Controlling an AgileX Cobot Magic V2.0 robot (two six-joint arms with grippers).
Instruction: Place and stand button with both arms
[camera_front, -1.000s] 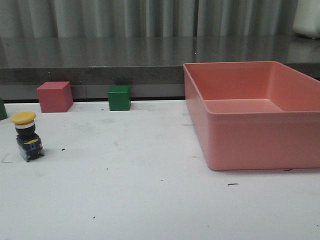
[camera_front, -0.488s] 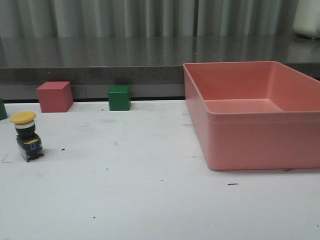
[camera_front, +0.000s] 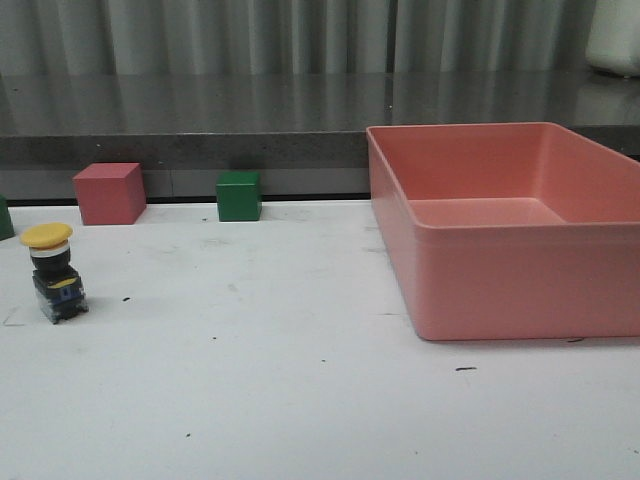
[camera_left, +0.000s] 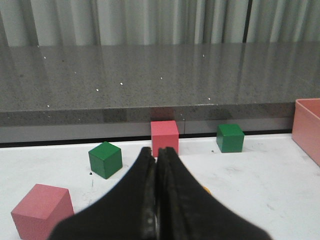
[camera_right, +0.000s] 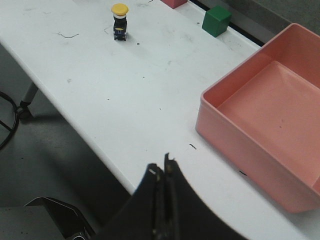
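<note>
The button (camera_front: 55, 275) stands upright at the table's left side, yellow cap on top and black base below with blue and yellow marks. The right wrist view shows the button (camera_right: 120, 21) far off, across the table from my right gripper (camera_right: 162, 162), which is shut and empty near the table's front edge. My left gripper (camera_left: 158, 150) is shut with nothing in it; a yellow sliver of the button (camera_left: 205, 189) peeks out beside its finger. Neither arm appears in the front view.
A large pink bin (camera_front: 500, 290) fills the right side. A pink cube (camera_front: 109, 193) and a green cube (camera_front: 239, 195) sit along the back edge. The left wrist view also shows a nearer green cube (camera_left: 105, 159) and pink cube (camera_left: 41, 209).
</note>
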